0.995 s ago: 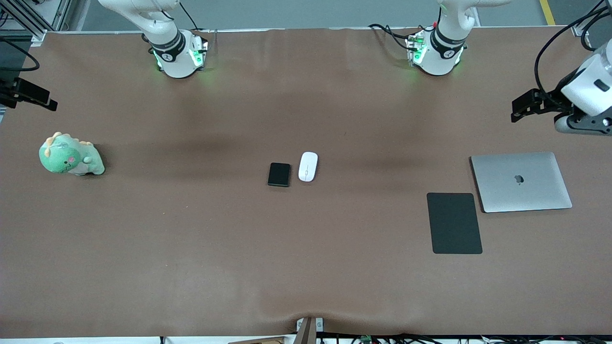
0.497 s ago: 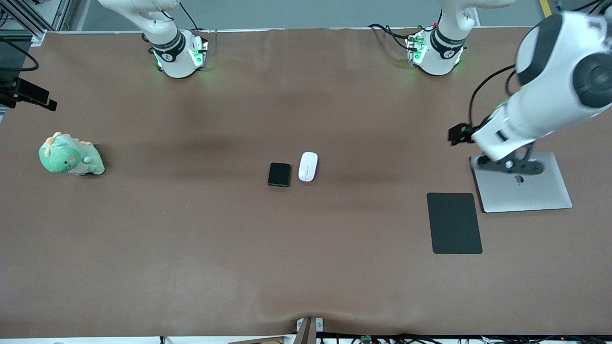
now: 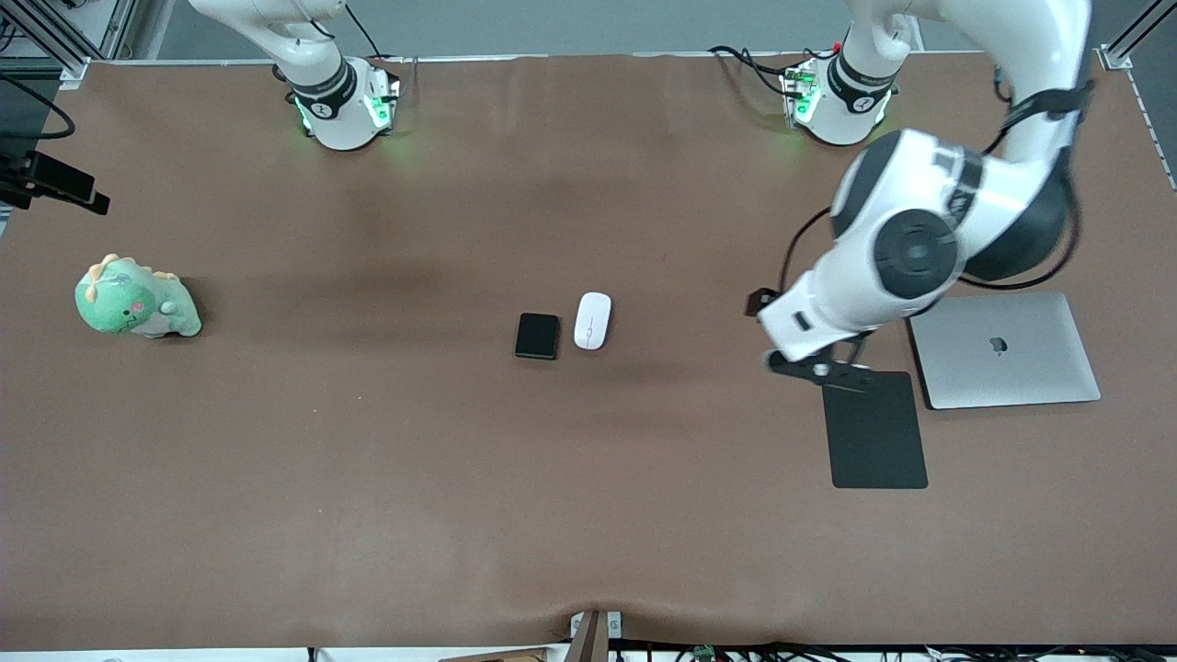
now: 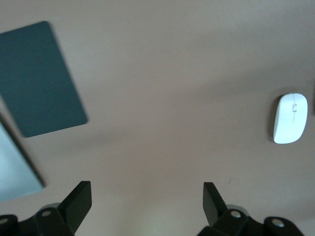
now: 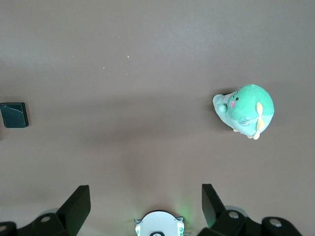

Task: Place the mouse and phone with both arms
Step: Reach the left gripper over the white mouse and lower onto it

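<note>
We see the mouse [image 3: 592, 320] and the phone [image 3: 537, 336] lying side by side, just apart, mid-desk [image 3: 368, 478], with bare surface all round them, so we find approach from above unobstructed. Toward the left arm's end, the left gripper [image 4: 147, 196], jaws spread wide and empty, hangs over the desk at the mouse pad's [image 3: 874, 432] edge; the laptop [image 3: 1004, 350] lies just beside that pad. Toward the right arm's end only a plush dinosaur [image 3: 134, 300] stands, well apart from the phone. The right gripper [image 5: 145, 199], open, waits up above its own base.
</note>
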Robot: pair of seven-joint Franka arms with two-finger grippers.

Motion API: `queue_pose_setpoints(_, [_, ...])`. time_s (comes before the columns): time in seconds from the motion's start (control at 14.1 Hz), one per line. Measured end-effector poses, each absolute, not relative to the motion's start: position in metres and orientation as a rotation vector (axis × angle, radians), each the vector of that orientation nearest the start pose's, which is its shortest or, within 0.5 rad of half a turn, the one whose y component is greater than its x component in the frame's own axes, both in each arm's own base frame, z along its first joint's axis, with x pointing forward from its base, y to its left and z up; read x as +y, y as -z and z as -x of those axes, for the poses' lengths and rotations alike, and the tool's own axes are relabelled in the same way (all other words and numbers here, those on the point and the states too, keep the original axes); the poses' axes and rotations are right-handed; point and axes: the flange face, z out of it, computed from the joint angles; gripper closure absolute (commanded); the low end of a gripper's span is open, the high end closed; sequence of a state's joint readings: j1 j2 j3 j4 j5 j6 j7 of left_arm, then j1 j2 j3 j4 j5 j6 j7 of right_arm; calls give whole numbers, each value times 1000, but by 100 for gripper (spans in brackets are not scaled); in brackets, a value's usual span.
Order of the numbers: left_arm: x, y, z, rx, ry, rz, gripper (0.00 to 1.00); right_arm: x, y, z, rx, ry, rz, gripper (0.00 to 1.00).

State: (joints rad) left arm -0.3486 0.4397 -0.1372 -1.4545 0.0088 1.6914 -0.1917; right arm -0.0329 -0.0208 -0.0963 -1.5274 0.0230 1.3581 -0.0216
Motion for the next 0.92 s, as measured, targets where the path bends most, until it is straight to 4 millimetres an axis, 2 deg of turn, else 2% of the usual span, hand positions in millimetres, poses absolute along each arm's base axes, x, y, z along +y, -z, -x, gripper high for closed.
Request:
queue_pose_setpoints(0.14, [-339, -385, -585, 526, -311, 3066, 0, -66, -637, -522, 163, -231, 3093, 0])
queue_pose_setpoints(0.28, [-372, -355, -578, 536, -281, 3075, 0, -66, -635, -523, 164, -238, 3092, 0])
queue_pose_setpoints(0.43, [-401, -336, -566, 520, -271, 3078, 0, -67, -628, -527, 165, -253, 3091, 0])
queue_pose_setpoints(0.71, [-464, -303, -531, 441, -214, 3105, 0, -68, -597, -547, 167, -308, 3088, 0])
queue_pose_setpoints(0.92, [-505, -265, -501, 405, -197, 3116, 0, -68, -597, -551, 167, -276, 3093, 0])
